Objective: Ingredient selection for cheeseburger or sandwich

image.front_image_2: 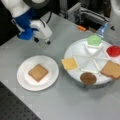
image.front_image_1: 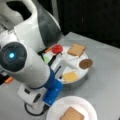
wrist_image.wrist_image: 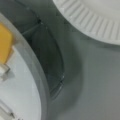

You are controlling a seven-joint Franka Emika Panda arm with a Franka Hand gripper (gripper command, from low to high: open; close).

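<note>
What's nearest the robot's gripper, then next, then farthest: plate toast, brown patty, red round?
Gripper, top left in a front view:
1. Toast, on the plate, bottom left.
2. Brown patty, tray's bottom edge.
3. Red round, far right.

One toast square (image.front_image_2: 38, 72) lies on the plate (image.front_image_2: 23, 81), left of the divided tray (image.front_image_2: 75, 53).

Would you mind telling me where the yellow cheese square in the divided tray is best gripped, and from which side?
Probably from above, across two opposite edges. The cheese square lies flat in its compartment of the divided tray, just inside the rim toward the paper plate, so that outer part is the most accessible. The gripper hangs above the table between tray and plate.
</note>
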